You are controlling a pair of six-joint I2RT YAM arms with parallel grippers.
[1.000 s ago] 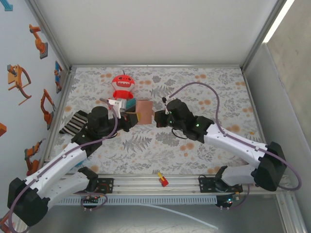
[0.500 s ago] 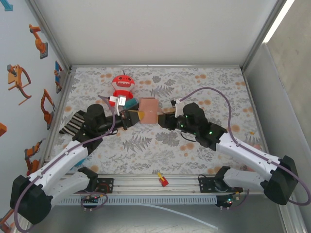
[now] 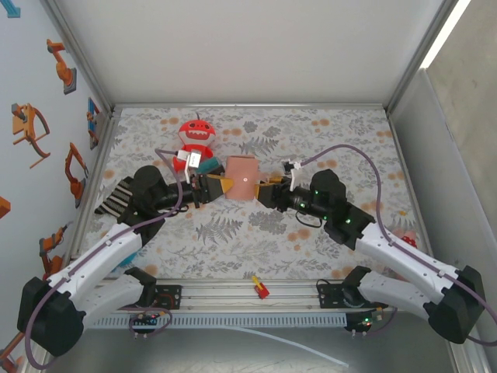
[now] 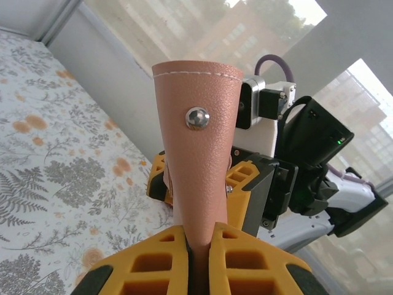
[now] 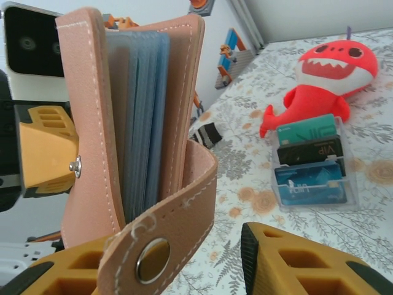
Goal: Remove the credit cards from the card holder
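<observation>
Both raised, inward: L arm [image 3: 109,247], R arm [image 3: 397,252], at card holder [image 3: 242,177].

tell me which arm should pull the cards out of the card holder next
Right. The left gripper is shut on the card holder, holding it upright; the right gripper is open and free, facing its unsnapped open edge.

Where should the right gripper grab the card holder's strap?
Pinch the strap at its free end by the snap, coming from the side opposite the left gripper. That end curls loose off the upright card holder and lies between the fingers of the open right gripper.
</observation>
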